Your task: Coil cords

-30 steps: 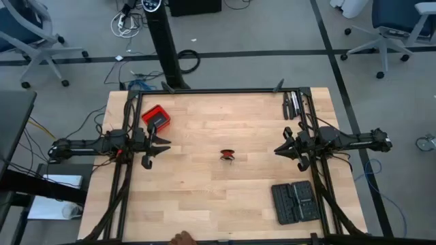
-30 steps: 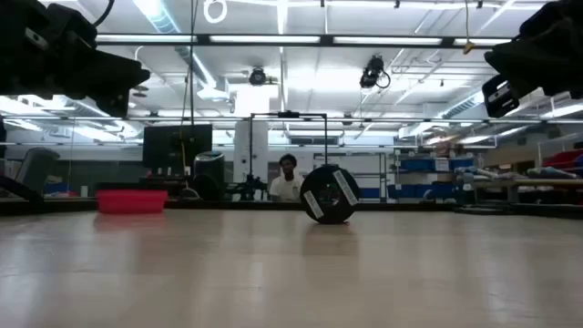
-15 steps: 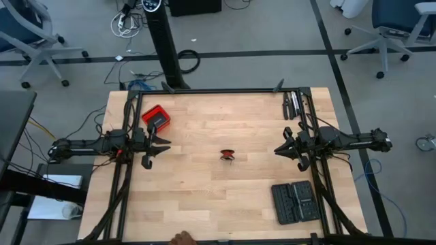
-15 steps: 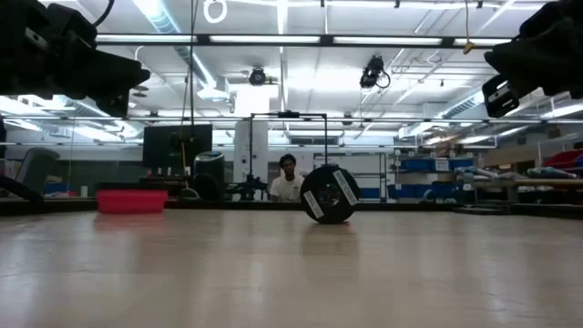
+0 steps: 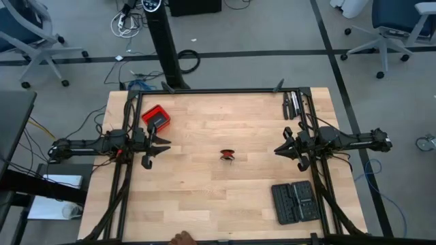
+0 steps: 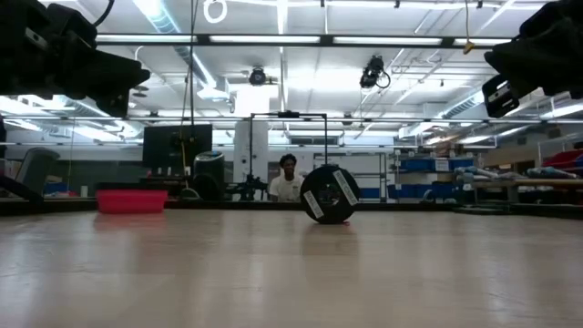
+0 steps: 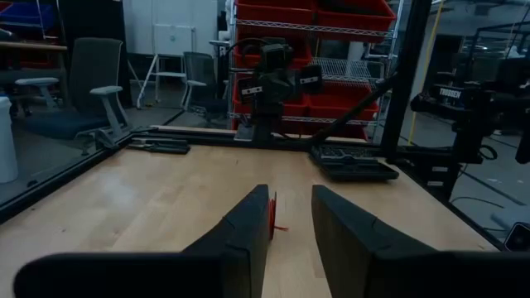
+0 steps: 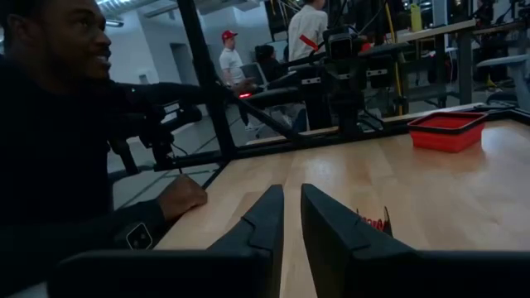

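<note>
The red wire [image 5: 228,156] lies in a small bundle with a dark round part at the middle of the table. In the low view it shows as a dark disc [image 6: 329,193] standing on its edge. My left gripper [image 5: 162,148] hovers open at the table's left side, pointing toward the wire [image 7: 272,220]. My right gripper [image 5: 281,149] hovers at the right side, open by a narrow gap, and the wire [image 8: 374,222] lies ahead of it. Neither gripper touches anything.
An open red box stands at the far left. A black tool case [image 5: 294,201] lies near right, and dark tools [image 5: 293,104] far right. A person sits at the near edge, with a hand [image 8: 182,199] on the table.
</note>
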